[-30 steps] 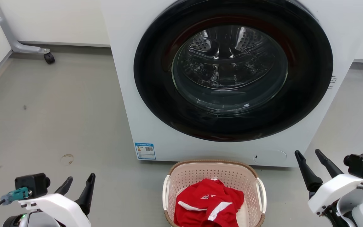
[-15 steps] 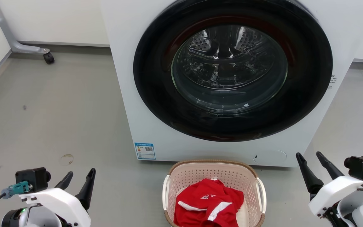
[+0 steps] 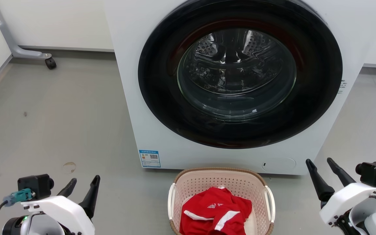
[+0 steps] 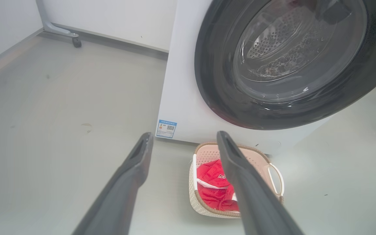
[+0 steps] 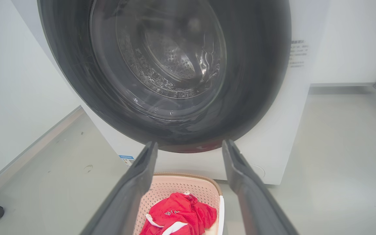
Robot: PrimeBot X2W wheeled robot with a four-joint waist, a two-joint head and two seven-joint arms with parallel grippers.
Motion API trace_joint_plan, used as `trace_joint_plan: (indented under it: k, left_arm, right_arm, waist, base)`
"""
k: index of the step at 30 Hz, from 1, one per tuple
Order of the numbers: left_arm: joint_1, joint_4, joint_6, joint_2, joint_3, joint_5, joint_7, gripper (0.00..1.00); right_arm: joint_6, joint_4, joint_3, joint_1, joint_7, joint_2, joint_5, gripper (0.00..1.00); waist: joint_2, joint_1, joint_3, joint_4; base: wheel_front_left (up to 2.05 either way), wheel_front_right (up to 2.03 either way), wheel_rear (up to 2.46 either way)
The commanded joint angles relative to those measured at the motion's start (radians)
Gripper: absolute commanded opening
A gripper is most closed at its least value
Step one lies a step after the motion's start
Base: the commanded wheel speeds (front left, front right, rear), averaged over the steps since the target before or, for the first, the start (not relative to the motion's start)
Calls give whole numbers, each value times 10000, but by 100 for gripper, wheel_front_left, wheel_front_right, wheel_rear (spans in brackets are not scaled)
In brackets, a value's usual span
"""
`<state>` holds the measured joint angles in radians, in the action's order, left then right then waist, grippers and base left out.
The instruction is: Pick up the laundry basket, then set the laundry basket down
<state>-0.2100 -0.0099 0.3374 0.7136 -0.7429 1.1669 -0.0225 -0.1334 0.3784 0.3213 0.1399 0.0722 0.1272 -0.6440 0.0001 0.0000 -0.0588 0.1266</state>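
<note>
Between the two grippers, down on the floor right in front of the washing machine (image 3: 132,98), sits the laundry basket (image 3: 207,186) with a red shirt (image 3: 215,212) in it. The left gripper (image 3: 85,179) and right gripper (image 3: 318,161) both hang wide open, holding nothing, well off to either side of it. It looks like light, fairly stiff plastic, maybe a bit slick. I'd grab the white side handles (image 3: 171,204), one each.
</note>
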Motion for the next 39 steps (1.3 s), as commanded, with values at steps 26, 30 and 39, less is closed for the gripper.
trace_joint_plan:
  k: [26,30,39]
  left_arm:
    - [821,798,-705,-1449,504,863,-5,0]
    - [828,839,-818,-1561,685,1004,-6,0]
    - [855,969,-1155,-1909,1244,1411,7,0]
  right_arm:
    - [2,240,-474,-765,-299,-598,-1464,0]
    - [3,196,-584,-752,-343,-603,-1695,0]
    - [5,62,-913,-714,-475,-617,-2389,0]
  waist:
    - [-1,1,86,-199]
    - [-1,1,101,-229]
    - [-1,1,147,-320]
  base:
    - [0,0,0]
    - [0,0,0]
    - [0,0,0]
